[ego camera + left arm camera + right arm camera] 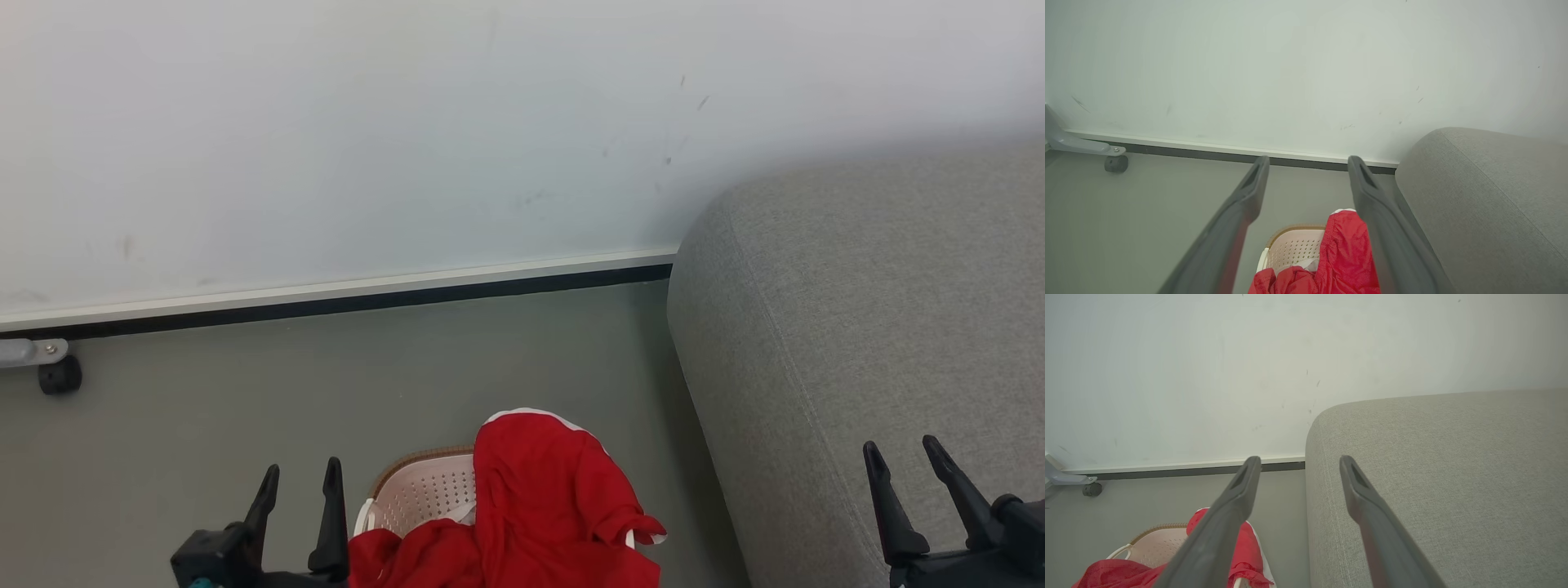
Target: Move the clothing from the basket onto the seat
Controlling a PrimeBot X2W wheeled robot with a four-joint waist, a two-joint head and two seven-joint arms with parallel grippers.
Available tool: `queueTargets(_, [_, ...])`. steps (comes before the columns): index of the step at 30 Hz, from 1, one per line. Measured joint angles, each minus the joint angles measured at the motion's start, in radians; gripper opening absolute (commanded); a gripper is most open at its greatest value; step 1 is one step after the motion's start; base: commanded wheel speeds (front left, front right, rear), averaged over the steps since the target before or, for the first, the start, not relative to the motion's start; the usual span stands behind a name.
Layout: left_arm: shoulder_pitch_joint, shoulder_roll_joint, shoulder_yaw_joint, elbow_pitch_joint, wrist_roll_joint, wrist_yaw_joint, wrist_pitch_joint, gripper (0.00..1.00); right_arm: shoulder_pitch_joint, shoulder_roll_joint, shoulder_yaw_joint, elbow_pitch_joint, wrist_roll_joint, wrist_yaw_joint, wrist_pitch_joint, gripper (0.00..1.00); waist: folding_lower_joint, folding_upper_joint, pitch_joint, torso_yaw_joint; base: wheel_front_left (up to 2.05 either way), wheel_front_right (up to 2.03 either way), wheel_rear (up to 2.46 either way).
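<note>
The red clothing (547, 506) with white trim lies heaped in the cream basket (424, 490) on the floor, draping over its far and right rim; the same clothing (1345, 257) and basket (1294, 247) show in the left wrist view, and the clothing (1241, 551) in the right wrist view. The grey seat (857, 343) rises right of the basket. My left gripper (300, 478) hangs open just left of the basket, holding nothing. Above the seat's near edge my right gripper (904, 453) is open and empty. The basket's floor is hidden by the fabric.
A pale wall with a dark skirting strip (343, 298) runs behind. A grey metal leg with a black castor (59, 374) stands at the far left. Grey floor (245, 392) stretches between the wall and the basket.
</note>
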Motion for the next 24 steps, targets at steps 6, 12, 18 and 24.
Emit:
queueTargets(6, [0.002,0.0,-0.012,0.0,0.089,0.003,-0.027,1.0,0.019,-0.027,0.004,0.0,-0.077,-0.001,-0.024,1.0,0.0,0.0,0.001,-0.004,0.0,0.0,0.0])
queueTargets(12, [0.006,-0.001,0.0,0.0,0.1,0.002,-0.029,1.0,0.019,-0.027,-0.002,0.0,-0.081,-0.001,-0.024,1.0,0.0,0.0,0.002,-0.002,0.0,0.0,0.0])
queueTargets(18, [0.015,-0.001,0.011,-0.003,0.101,0.001,-0.029,1.0,0.019,-0.023,-0.008,0.003,-0.081,0.001,-0.024,1.0,0.0,0.0,0.003,0.0,0.0,0.0,0.0])
queueTargets(24, [0.016,-0.009,0.02,-0.024,0.105,-0.007,-0.029,1.0,0.019,-0.022,-0.017,-0.007,-0.081,0.007,-0.024,1.0,0.0,0.0,0.025,-0.002,0.0,0.0,0.0])
